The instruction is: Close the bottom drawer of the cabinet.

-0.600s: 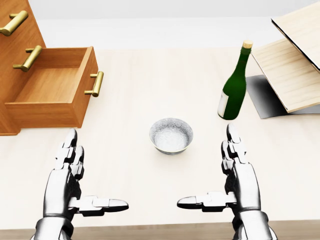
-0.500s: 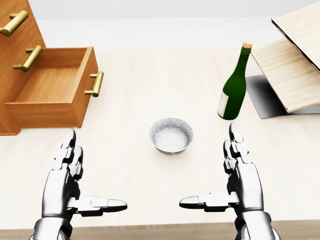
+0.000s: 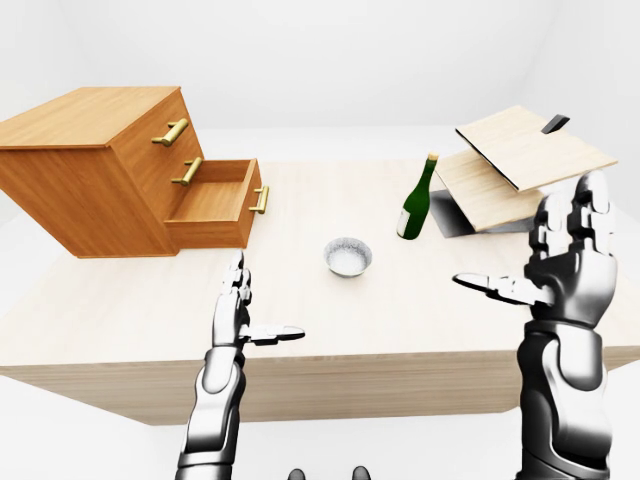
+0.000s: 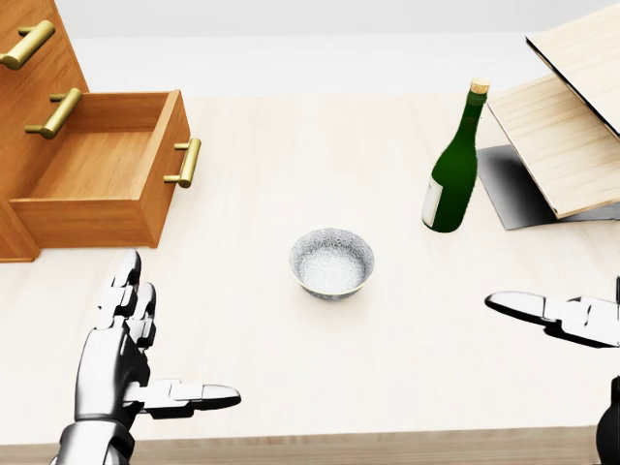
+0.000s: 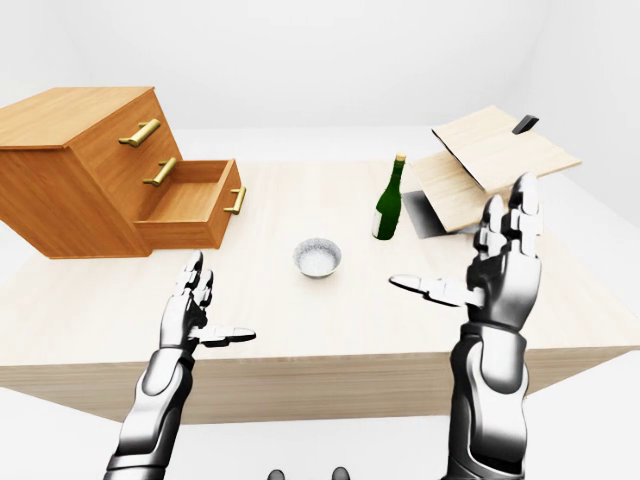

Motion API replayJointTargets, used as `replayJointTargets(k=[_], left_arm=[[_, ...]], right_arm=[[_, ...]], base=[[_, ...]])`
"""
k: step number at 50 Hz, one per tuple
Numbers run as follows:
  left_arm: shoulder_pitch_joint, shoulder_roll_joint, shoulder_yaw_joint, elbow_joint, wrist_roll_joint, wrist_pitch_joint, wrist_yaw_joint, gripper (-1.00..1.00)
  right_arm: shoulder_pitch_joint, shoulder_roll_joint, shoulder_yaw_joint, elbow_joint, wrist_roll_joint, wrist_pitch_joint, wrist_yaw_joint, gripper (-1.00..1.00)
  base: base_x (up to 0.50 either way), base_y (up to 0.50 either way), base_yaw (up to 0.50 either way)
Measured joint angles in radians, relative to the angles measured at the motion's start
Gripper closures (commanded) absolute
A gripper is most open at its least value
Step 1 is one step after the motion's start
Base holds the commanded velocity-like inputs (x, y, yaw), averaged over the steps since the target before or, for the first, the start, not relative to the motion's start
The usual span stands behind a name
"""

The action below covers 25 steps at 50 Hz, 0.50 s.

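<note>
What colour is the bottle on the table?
Dark green bottle with a tan cork top, clearest in the head view.

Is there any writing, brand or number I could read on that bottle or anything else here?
None can be read.
Dark green glass bottle: it carries a pale label near its base, but no letters show on it.
Wooden cabinet with brass handles, small grey bowl and light wooden boards: no text or signs.

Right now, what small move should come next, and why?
Probably reach the left hand up toward the bottom drawer. The drawer stands pulled out of the cabinet, and that open, empty hand is nearest its brass handle.
</note>
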Motion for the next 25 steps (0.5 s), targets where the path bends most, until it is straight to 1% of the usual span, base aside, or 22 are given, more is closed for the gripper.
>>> replayJointTargets(k=[6,12,17,25], left_arm=[[-0.005,0.001,0.002,0.009,0.001,-0.004,0.001,-1.00],[-0.009,0.002,0.002,0.016,0.002,-0.006,0.002,-1.00],[-0.011,0.002,0.002,0.022,0.003,-0.009,0.002,-1.00],[-0.012,0.002,0.000,0.027,0.006,-0.012,0.003,-1.00]], right_arm=[[-0.024,-0.043,-0.086,-0.058,0.056,0.000,-0.038,-1.00],[-0.040,-0.074,-0.139,-0.095,0.097,0.000,-0.066,-1.00],[-0.047,-0.089,-0.161,-0.111,0.115,0.000,-0.079,-1.00],[-0.047,-0.093,-0.169,-0.118,0.120,0.000,-0.077,-1.00]], base=[[0.00,0.00,0.00],[0.00,0.00,0.00],[0.23,0.00,0.00],[0.36,0.00,0.00]])
